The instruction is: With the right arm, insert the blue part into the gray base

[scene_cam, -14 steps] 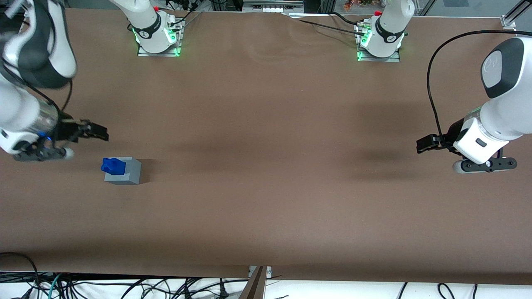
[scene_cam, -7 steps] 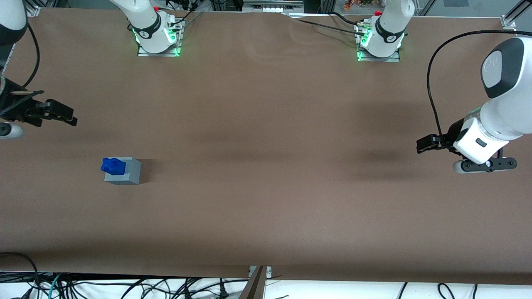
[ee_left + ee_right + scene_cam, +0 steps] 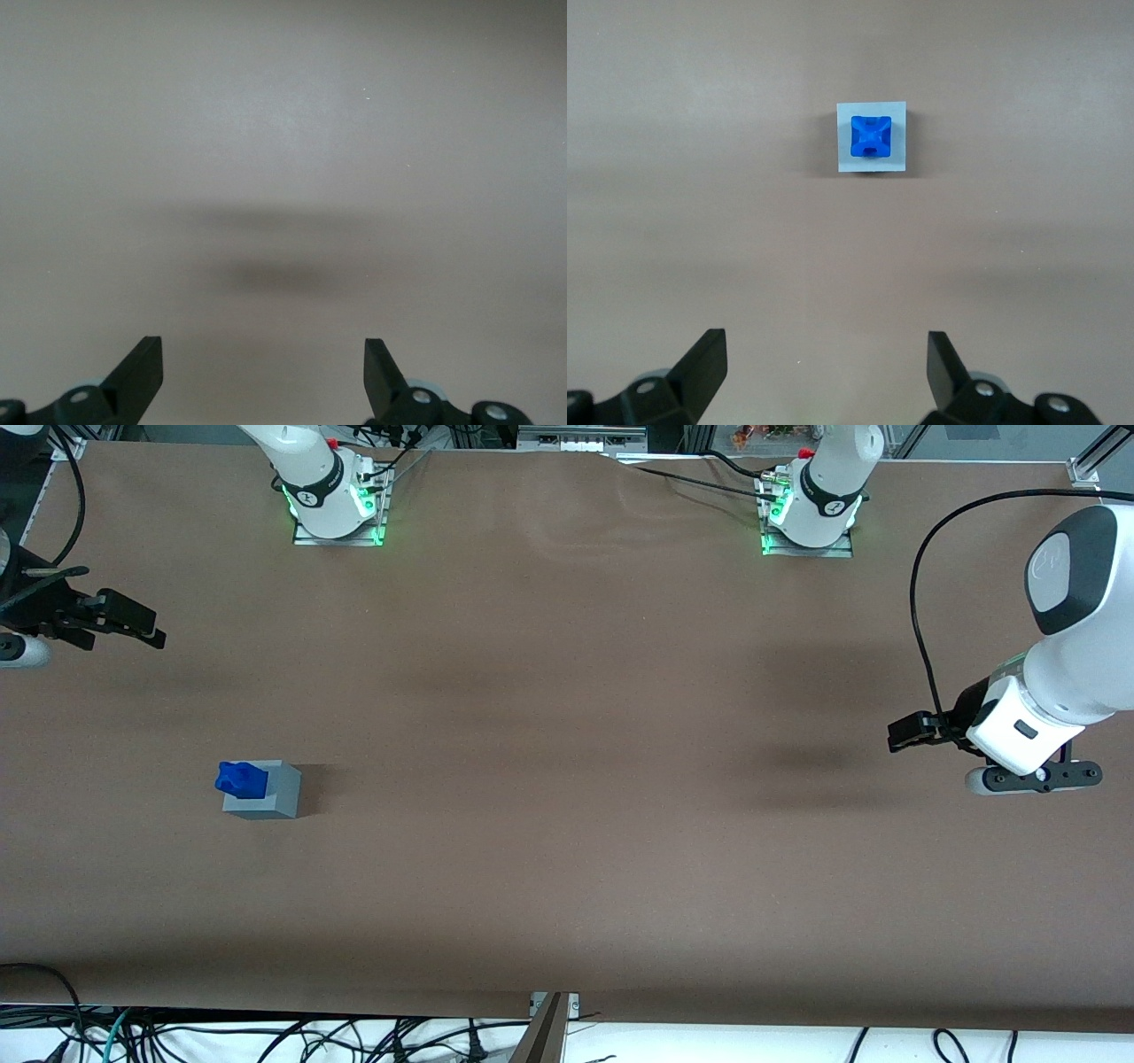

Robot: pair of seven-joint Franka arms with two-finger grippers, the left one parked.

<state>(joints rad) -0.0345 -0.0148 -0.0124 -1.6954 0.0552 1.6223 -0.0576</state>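
The blue part (image 3: 240, 778) sits in the top of the gray base (image 3: 266, 790), its knobby top standing above the cube; both rest on the brown table toward the working arm's end. The right wrist view looks straight down on the blue part (image 3: 871, 136), centred in the gray base (image 3: 873, 167). My right gripper (image 3: 133, 622) hangs high over the tabletop, farther from the front camera than the base and well apart from it. Its fingers (image 3: 709, 359) are spread wide, open and empty, and the gripper (image 3: 826, 354) has only bare table between them.
Two arm bases (image 3: 332, 491) (image 3: 811, 505) with green lights stand along the table edge farthest from the front camera. Cables (image 3: 266, 1036) lie below the table's near edge. The brown tabletop (image 3: 567, 779) stretches wide toward the parked arm's end.
My right gripper has pulled up and away from the base, moving farther from the front camera and toward the table's edge. The blue part and gray base have not moved.
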